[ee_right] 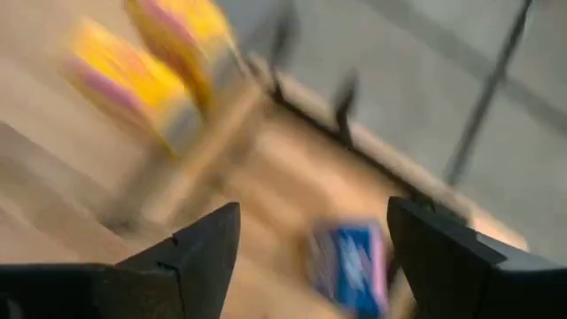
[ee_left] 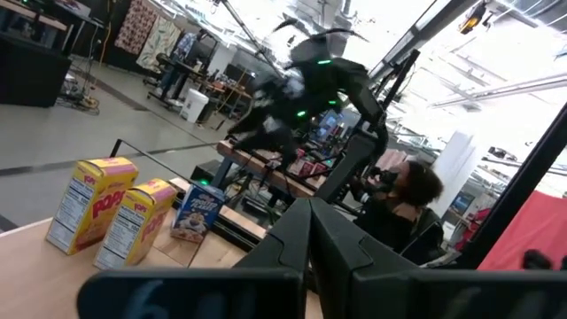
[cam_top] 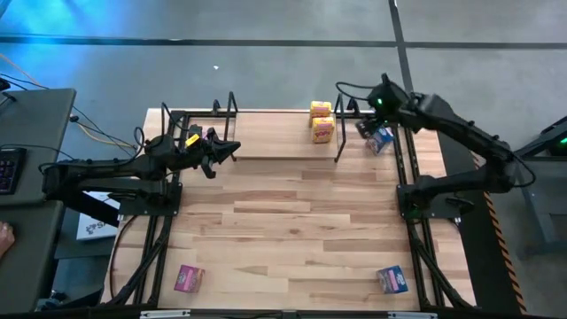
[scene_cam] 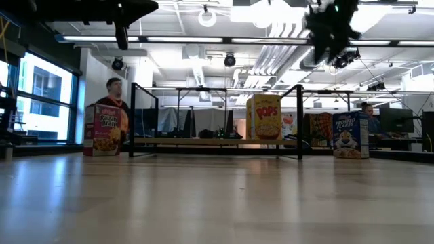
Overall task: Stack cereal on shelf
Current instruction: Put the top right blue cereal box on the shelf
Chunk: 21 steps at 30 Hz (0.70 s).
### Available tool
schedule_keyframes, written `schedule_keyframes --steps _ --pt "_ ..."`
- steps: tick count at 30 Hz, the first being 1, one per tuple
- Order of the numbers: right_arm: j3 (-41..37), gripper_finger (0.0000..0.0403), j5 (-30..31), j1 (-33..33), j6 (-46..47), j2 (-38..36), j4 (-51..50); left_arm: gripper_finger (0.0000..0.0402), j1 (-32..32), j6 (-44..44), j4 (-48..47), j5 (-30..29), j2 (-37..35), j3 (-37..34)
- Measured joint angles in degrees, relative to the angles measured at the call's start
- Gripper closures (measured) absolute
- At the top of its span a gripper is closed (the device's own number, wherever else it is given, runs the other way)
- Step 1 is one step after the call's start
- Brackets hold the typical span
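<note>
The shelf (cam_top: 275,135) stands at the table's far edge, a pale board between black loop frames. Two yellow-orange cereal boxes (cam_top: 322,120) stand upright on its right end (scene_cam: 264,116). A blue box (cam_top: 381,139) sits on the table just right of the shelf. A pink box (scene_cam: 102,129) stands left of the shelf, partly hidden by my left arm in the high view. Another pink box (cam_top: 188,278) and another blue box (cam_top: 392,280) lie near the table's near edge. My right gripper (cam_top: 372,122) hovers open, high above the far blue box (ee_right: 350,266). My left gripper (cam_top: 230,151) is shut, raised by the shelf's left end.
Black rail frames (cam_top: 407,177) run along both sides of the table. The wide middle of the table top (cam_top: 292,213) is bare wood. A person (ee_left: 412,190) sits beyond the table's far side, among desks and monitors.
</note>
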Motion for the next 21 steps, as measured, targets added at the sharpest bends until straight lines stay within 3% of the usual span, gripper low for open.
schedule_keyframes --steps 4,9,14,21 --pt "-6.55 0.0128 -4.86 -9.36 -3.04 0.63 0.15 0.0402 0.00 0.02 0.00 0.00 0.00 0.02" --pt "-15.33 0.0128 -3.53 -16.38 -3.33 0.65 6.75 0.0402 0.00 0.04 0.02 -0.04 0.00 0.02" --pt "-19.65 0.0128 -5.57 -17.48 -3.87 0.65 15.29 0.0401 0.49 0.00 0.07 -0.07 0.01 0.04" --pt "-21.73 0.0128 -6.13 -17.88 -6.16 1.58 14.67 0.0402 0.55 -0.02 0.09 -0.24 0.00 0.04"
